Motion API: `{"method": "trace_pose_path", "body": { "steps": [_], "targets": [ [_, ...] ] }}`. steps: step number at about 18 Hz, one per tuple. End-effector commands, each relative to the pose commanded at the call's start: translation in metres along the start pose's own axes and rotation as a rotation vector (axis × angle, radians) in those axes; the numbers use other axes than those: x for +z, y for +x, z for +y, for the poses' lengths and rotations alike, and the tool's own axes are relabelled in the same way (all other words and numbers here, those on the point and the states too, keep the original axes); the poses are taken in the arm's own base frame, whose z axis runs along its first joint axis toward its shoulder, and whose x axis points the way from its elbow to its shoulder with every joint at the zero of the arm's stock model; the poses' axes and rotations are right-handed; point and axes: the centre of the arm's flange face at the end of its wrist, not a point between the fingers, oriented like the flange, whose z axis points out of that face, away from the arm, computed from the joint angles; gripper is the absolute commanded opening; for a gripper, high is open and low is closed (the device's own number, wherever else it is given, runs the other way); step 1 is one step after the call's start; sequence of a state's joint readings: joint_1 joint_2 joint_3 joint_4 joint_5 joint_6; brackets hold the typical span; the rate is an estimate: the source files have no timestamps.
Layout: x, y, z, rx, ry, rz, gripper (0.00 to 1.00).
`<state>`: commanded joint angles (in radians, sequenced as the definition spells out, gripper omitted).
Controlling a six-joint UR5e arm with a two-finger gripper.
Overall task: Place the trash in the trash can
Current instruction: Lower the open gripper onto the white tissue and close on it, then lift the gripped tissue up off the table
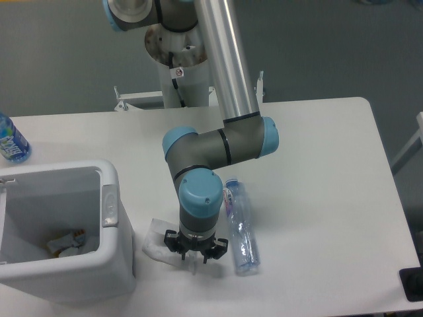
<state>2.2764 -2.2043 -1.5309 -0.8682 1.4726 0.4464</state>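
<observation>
Pincer (195, 257) low over white wrapper (157, 246), grip state unclear; clear bottle (240, 228) alongside, label unreadable.

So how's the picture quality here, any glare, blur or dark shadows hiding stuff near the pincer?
Fixed camera: lighting is soft and even, with only a faint shadow under the arm. The image is slightly soft, but the pincer fingertips over the white wrapper still show apart. The clear bottle shows mild highlights; the white table is slightly washed out.
</observation>
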Motion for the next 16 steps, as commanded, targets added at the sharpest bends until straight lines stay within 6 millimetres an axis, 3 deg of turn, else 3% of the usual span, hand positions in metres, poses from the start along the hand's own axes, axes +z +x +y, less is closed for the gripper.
{"method": "trace_pose_path", "body": {
  "steps": [2, 7, 9, 12, 16],
  "targets": [
    [-0.001, 0.0, 0.0, 0.002, 0.001, -0.001, 0.0],
    [-0.016, -0.001, -0.006, 0.004, 0.026, -0.013, 0.0],
    [-0.031, -0.002, -0.012, 0.007, 0.053, -0.024, 0.0],
    [-0.084, -0.008, -0.028, 0.008, 0.143, -0.059, 0.0],
    [-0.192, -0.039, -0.037, -0.059, 0.332, -0.085, 0.0]
  ]
}}
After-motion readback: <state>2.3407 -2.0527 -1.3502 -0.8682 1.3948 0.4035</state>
